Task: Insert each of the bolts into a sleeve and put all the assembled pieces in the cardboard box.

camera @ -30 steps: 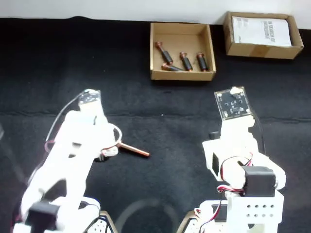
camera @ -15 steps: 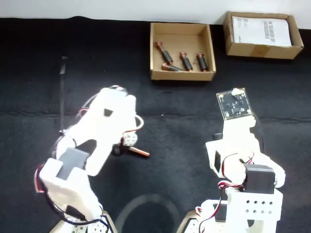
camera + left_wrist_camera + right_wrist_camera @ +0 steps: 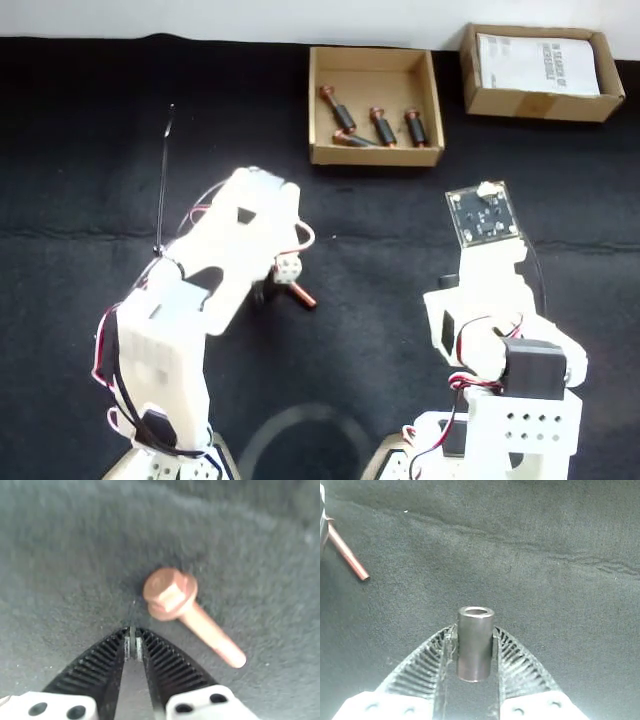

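The right gripper (image 3: 475, 631) clamps the sleeve (image 3: 475, 650), and the left gripper (image 3: 131, 634) seems closed empty beside the bolt (image 3: 303, 295), mid-frame.

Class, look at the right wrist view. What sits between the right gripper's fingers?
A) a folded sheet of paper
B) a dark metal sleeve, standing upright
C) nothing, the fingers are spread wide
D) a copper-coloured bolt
B: the right gripper is closed on the dark sleeve, which stands with its open end up, while the bolt is well apart from it.
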